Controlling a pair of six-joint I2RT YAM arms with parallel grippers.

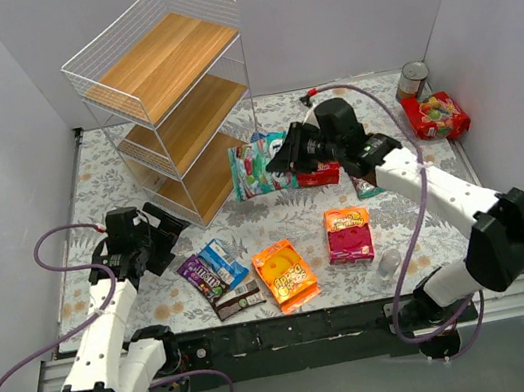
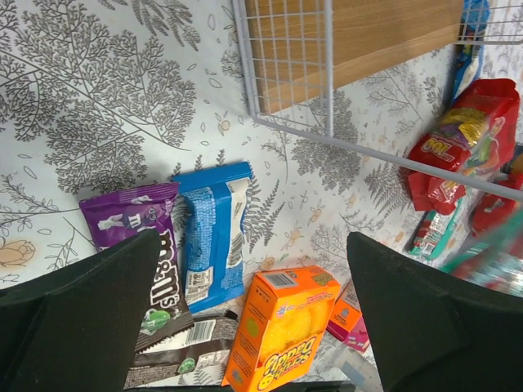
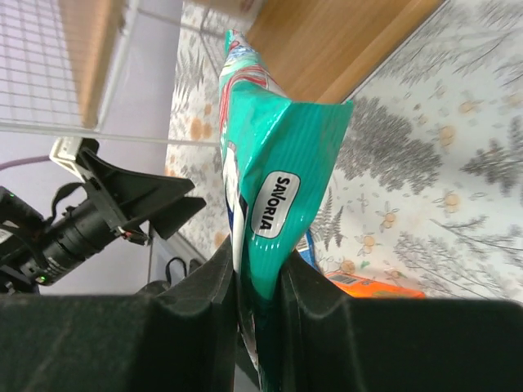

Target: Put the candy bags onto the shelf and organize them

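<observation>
tool (image 3: 257, 298) pinching teal bag (image 3: 282, 155), lengthwise toward shelf (image 3: 327, 41)

White tablecloth (image 1: 286, 217), grey fern print.
Teal bag (image 1: 252, 169), red bag (image 1: 436, 115), orange bag (image 1: 284, 273), pink-orange bag (image 1: 347, 235), purple pack (image 1: 198, 274), blue pack (image 1: 223, 262), brown pack (image 1: 239, 300); shelf (image 1: 163, 66) white wire, light wood boards.

My right gripper (image 1: 281, 159) clasps a teal-green bag (image 1: 253, 169) upright beside the bottom tier of the shelf (image 1: 167, 91). My left gripper (image 1: 169, 235) hovers near the purple pack (image 1: 198, 273) and blue pack (image 1: 221, 262), with an orange bag (image 1: 285, 273) lying to their right.
</observation>
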